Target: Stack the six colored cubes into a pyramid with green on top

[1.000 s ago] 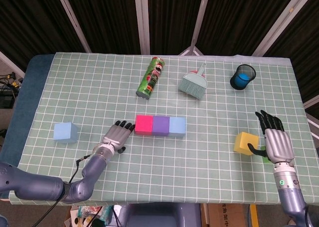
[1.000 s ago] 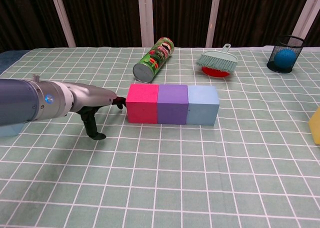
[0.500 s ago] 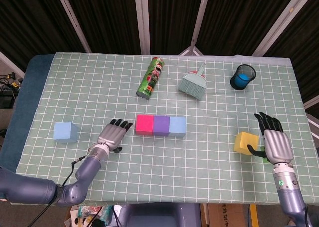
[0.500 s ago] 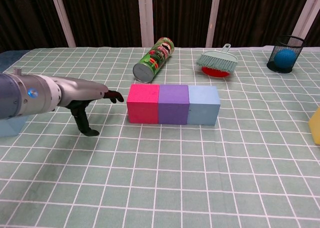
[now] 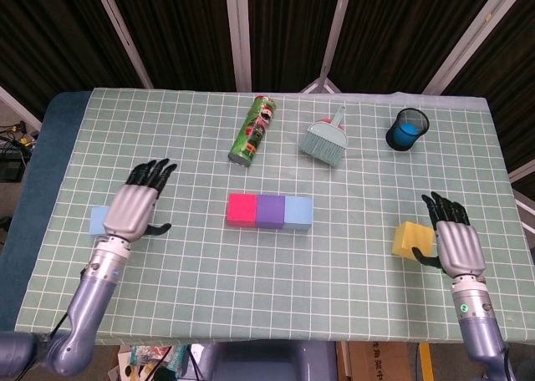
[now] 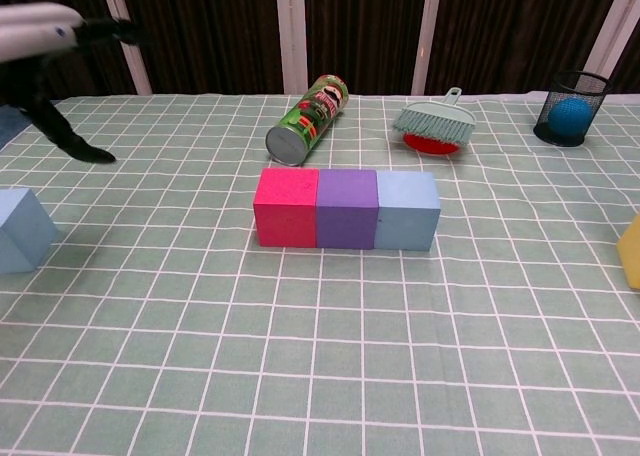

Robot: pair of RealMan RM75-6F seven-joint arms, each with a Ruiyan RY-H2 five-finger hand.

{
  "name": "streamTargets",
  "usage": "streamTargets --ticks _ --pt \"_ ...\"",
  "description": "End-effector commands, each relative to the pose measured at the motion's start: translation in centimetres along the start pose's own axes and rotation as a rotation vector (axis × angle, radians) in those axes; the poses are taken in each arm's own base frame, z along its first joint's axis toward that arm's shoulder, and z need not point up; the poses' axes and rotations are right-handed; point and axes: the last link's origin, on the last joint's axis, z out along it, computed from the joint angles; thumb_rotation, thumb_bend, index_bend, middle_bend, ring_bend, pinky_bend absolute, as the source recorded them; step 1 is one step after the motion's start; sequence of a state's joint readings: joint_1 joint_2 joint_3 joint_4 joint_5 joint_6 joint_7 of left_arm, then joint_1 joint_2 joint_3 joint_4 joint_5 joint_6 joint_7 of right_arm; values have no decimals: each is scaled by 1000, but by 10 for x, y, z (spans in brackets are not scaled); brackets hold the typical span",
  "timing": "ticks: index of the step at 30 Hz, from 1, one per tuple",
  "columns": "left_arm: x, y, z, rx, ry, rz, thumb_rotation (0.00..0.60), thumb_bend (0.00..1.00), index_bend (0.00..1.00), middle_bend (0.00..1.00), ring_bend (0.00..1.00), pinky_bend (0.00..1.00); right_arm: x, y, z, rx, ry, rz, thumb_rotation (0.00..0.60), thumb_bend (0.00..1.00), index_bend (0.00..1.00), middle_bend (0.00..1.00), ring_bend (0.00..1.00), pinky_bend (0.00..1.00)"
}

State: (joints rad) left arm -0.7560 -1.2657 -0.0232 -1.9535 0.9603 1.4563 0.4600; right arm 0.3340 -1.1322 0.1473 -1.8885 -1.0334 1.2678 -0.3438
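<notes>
A pink cube (image 5: 242,210) (image 6: 285,207), a purple cube (image 5: 270,210) (image 6: 347,209) and a pale blue cube (image 5: 298,212) (image 6: 406,210) stand touching in a row at the table's middle. Another pale blue cube (image 5: 98,220) (image 6: 22,229) sits at the left, partly behind my left hand (image 5: 135,205) (image 6: 50,46), which hovers open above the table beside it. A yellow cube (image 5: 411,240) (image 6: 631,251) lies at the right, and my right hand (image 5: 452,242) stands open just to its right, thumb next to it. A green cube is mostly hidden under my right hand.
A green chip can (image 5: 253,129) (image 6: 306,119) lies on its side behind the row. A teal brush (image 5: 325,137) (image 6: 438,124) and a black mesh cup with a blue ball (image 5: 406,129) (image 6: 569,107) stand at the back right.
My left hand has drawn away from the pink cube, rising and moving left to the lone pale blue cube. The right hand has barely moved beside the yellow cube. The cubes have not moved.
</notes>
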Motion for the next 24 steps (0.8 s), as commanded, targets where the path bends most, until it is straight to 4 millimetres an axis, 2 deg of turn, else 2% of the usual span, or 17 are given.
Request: streamTargets --ticks 1,6,10,24 --pt "19 -17 -12 19 85 -43 600 91 0 0 15 67 -11 -14 0 -6 -53 -33 600 274 0 0 0 0" --pt "28 -23 -13 20 108 -67 600 90 0 0 15 67 -24 -20 6 -46 -99 -92 600 274 0 0 0 0" --pt "32 -27 -14 29 102 -97 600 91 0 0 15 67 -37 -14 14 -119 -136 -129 600 275 0 0 0 0" --pt "34 -28 -15 22 88 -120 600 90 0 0 15 67 -44 -2 22 -206 -151 -144 600 274 0 21 3 0"
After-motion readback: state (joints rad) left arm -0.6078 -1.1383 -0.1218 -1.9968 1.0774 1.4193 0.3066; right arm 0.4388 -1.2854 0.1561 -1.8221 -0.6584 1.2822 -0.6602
